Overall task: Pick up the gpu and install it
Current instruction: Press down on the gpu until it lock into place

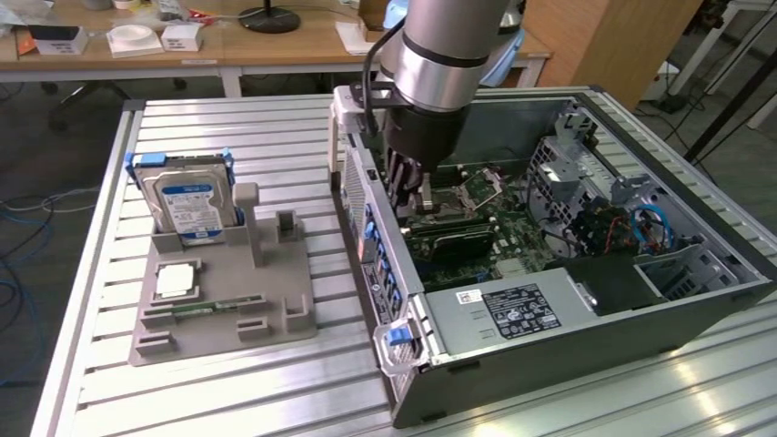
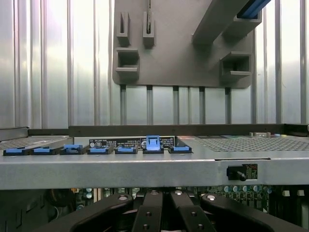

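Jaws together inside open computer case (image 1: 680, 309), above motherboard (image 1: 468, 223); hard drive (image 1: 188, 205) (blue label) upright on grey tray (image 1: 231, 319).

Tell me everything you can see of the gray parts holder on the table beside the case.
The gray holder looks like matte moulded plastic: a flat base with raised brackets and slots. It lies flat on the slatted metal table, at the exterior view's left of the computer case, apart from it. A hard drive stands upright in its rear slot; a silver square part lies flat on it and a green memory stick stands on its long edge in two brackets. Several brackets stand empty.
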Controlling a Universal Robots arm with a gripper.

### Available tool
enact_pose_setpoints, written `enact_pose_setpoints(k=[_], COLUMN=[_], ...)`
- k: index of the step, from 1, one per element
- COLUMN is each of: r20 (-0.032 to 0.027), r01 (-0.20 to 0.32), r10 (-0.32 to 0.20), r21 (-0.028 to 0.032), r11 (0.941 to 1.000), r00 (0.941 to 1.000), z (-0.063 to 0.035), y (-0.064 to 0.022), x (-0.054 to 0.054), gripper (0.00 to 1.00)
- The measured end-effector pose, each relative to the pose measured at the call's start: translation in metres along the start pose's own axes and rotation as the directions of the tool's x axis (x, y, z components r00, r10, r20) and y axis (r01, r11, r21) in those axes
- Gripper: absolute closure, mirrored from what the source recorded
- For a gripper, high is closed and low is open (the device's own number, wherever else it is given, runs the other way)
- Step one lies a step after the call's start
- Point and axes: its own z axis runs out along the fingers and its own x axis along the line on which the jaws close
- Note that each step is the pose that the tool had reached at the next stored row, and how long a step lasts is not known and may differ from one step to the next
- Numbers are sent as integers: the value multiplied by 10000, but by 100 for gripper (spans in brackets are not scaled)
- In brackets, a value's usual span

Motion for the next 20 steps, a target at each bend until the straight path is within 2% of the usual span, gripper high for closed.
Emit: enact_pose_setpoints(k=[1, 5, 9, 12, 14, 18, 20], r20=[7, 101, 197, 296, 305, 315, 319], r01=[-1, 4, 8, 16, 18, 18, 16], r10=[1, -4, -7, -14, -16, -12, -9], r21=[-1, 4, -52, -57, -65, -184, -221], r11=[10000, 10000, 10000, 10000, 10000, 9998, 9998], r00=[10000, 9999, 9998, 9996, 9995, 9995, 9995], z=[0, -1, -10, -11, -17, -40, -47], y=[0, -1, -33, -68, -80, -111, -114], x=[0, 3, -3, -3, -3, -4, -5], gripper=[89, 89, 89, 89, 89, 89, 89])
